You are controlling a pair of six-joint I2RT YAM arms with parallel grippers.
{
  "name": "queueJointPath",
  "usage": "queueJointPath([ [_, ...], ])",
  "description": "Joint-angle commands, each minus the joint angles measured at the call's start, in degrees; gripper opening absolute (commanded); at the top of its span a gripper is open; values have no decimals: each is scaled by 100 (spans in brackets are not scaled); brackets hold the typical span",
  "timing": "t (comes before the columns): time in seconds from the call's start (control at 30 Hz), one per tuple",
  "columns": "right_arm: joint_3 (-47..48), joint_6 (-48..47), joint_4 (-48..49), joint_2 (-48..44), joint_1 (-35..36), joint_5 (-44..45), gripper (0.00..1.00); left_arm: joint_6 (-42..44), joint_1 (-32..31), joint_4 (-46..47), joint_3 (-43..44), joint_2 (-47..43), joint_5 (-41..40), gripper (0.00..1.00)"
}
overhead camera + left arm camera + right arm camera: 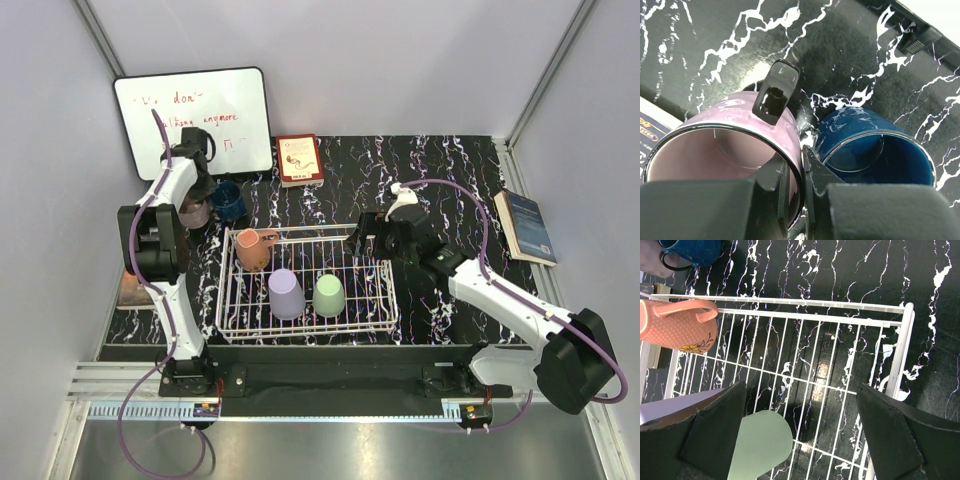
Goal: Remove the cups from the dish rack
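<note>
The white wire dish rack (372,318) stands mid-table and holds a terracotta cup (254,248) lying at its back left, plus a lavender cup (286,294) and a light green cup (329,295), both upside down. Left of the rack, a pink cup (195,213) stands mouth-up beside a dark blue cup (229,201). My left gripper (802,170) is shut on the wall of the pink cup (725,145), touching the dark blue cup (875,150). My right gripper (801,390) hangs open over the rack (900,355), right of the green cup (760,445); the terracotta cup (680,325) is farther left.
A whiteboard (195,120) leans at the back left, with a red-edged book (300,160) beside it. A dark book (527,227) lies at the right table edge. Another book (133,290) sits by the left arm. Grey walls enclose the table.
</note>
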Motion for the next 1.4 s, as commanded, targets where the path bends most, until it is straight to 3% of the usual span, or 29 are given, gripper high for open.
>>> queueJointPath([
  [0.0, 108, 47, -100, 64, -3, 5, 98, 51, 31, 419, 73, -36, 220, 0],
  [0.67, -50, 170, -118, -120, 5, -48, 98, 7, 110, 419, -6, 141, 335, 0],
  [0.8, -33, 171, -127, -111, -3, -65, 98, 16, 119, 402, 3, 26, 282, 21],
  [1.1, -50, 241, -118, -67, 5, -118, 98, -19, 110, 402, -137, -325, 203, 48],
  [1.13, -59, 241, -118, -94, 5, -118, 98, -28, 101, 393, -155, -360, 168, 52],
  [1.17, -68, 241, -127, -120, -3, -118, 98, -72, 110, 384, -190, -404, 124, 62],
  [1.37, -51, 206, -127, -164, 5, -100, 98, -107, 101, 340, -172, -808, -78, 79],
])
